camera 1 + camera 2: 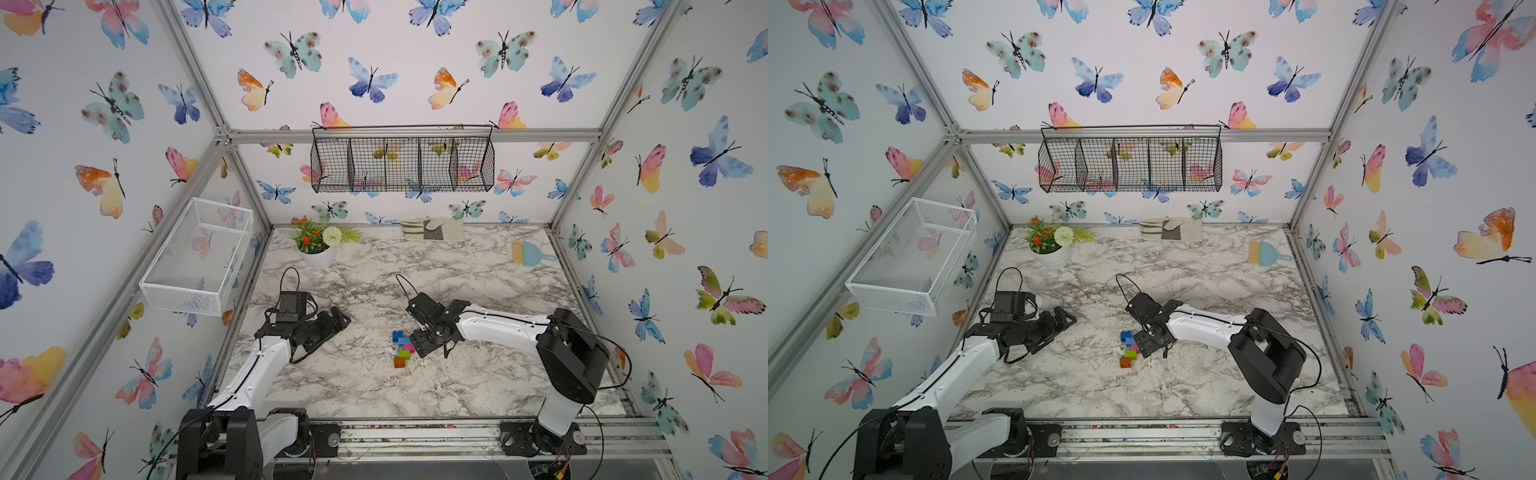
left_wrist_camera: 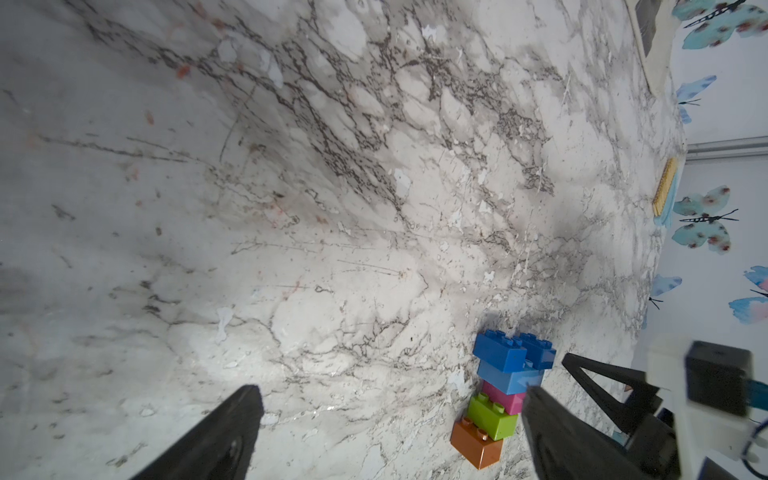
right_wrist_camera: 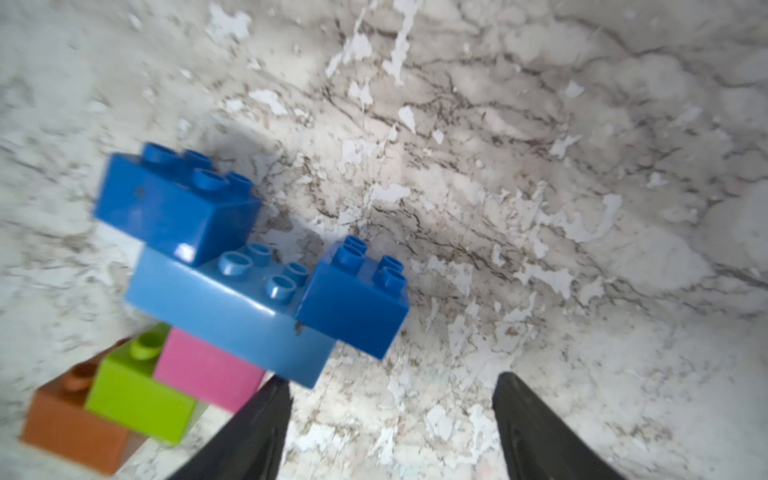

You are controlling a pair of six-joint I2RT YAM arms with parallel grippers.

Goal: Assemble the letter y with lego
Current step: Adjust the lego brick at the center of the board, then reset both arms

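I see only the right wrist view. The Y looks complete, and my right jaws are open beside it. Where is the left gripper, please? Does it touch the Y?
Observer: No. In both top views the left gripper is apart from the letter y, with its jaws open and empty.
Operator: I see only a part of the orange brick. Is it joined?
Observer: Yes. In the left wrist view the orange brick shows whole. It ends the stem and touches the green brick.
Operator: Is anything else close to it?
Observer: Yes, your right gripper. Farther off are a flower pot and a small brush, both at the back edge.
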